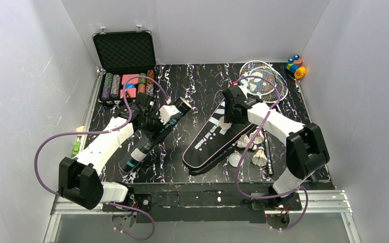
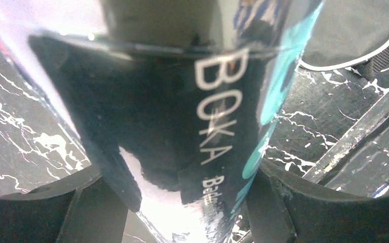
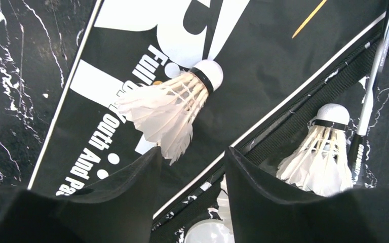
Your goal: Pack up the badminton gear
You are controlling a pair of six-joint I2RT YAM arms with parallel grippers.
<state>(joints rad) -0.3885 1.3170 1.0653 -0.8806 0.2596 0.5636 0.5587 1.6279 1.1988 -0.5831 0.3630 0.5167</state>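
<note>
My left gripper (image 1: 154, 127) is shut on the long dark tube (image 1: 147, 144), which runs diagonally across the left of the table. In the left wrist view the tube (image 2: 182, 101), with white and teal lettering, fills the space between my fingers (image 2: 324, 202). My right gripper (image 1: 228, 117) is open and empty over the black bag (image 1: 207, 142). In the right wrist view a white shuttlecock (image 3: 172, 104) lies on the bag (image 3: 263, 55) just ahead of the gripper (image 3: 192, 159). Other shuttlecocks (image 1: 257, 147) lie right of the bag. Two silver rackets (image 1: 263, 81) lie at the back right.
An open black case of poker chips (image 1: 126, 76) stands at the back left. Colourful toy blocks (image 1: 296, 66) sit in the back right corner. A round white lid (image 1: 234, 160) lies by the bag's near end. A second shuttlecock (image 3: 319, 149) and a racket shaft (image 3: 375, 76) lie right of my right fingers.
</note>
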